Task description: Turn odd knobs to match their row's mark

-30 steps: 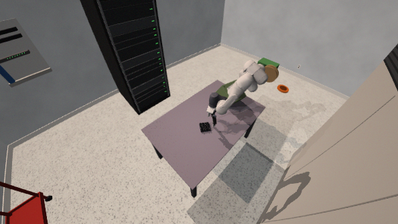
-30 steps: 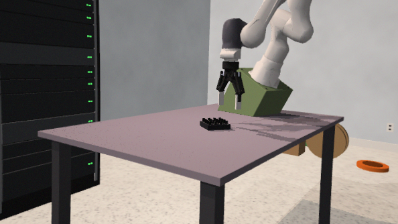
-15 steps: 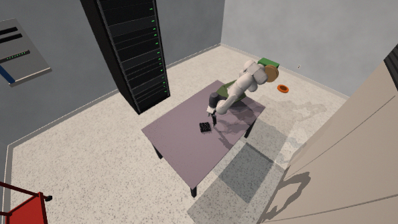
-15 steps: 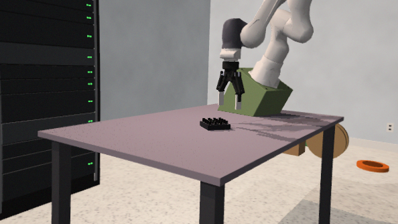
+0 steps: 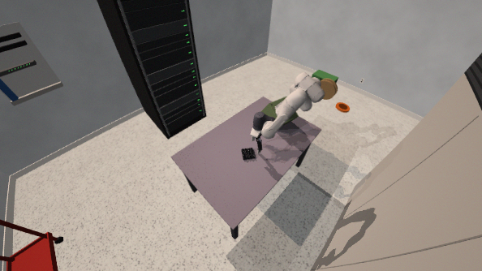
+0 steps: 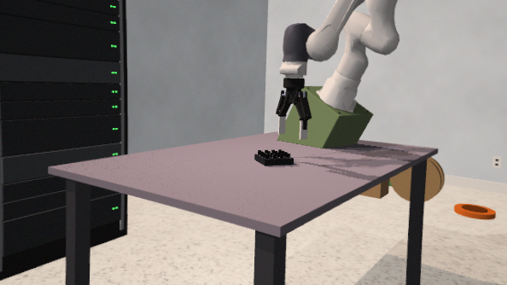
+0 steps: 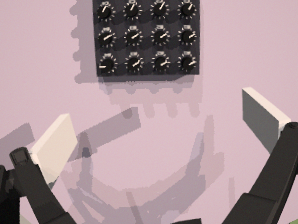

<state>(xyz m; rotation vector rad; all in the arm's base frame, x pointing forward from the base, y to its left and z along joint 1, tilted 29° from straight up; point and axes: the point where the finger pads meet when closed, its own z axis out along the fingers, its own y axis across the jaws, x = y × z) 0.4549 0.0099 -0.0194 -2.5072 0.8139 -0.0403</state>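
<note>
The black knob box [image 7: 145, 26] stands on the purple table, with several rows of small black knobs with white lines. It also shows in the top view [image 5: 247, 154] and in the exterior view [image 6: 274, 157]. My gripper [image 6: 292, 131] hangs above the table, beside the box and well above it, toward the arm's base. Its fingers are wide open and empty. In the wrist view the two finger pads frame bare table below the box. The knob lines are too small to read exactly.
The arm's green base block [image 6: 329, 119] sits at the table's far end. A black server rack [image 5: 156, 54] stands left of the table. An orange ring [image 6: 474, 211] lies on the floor. A beige cabinet [image 5: 426, 188] is at the right.
</note>
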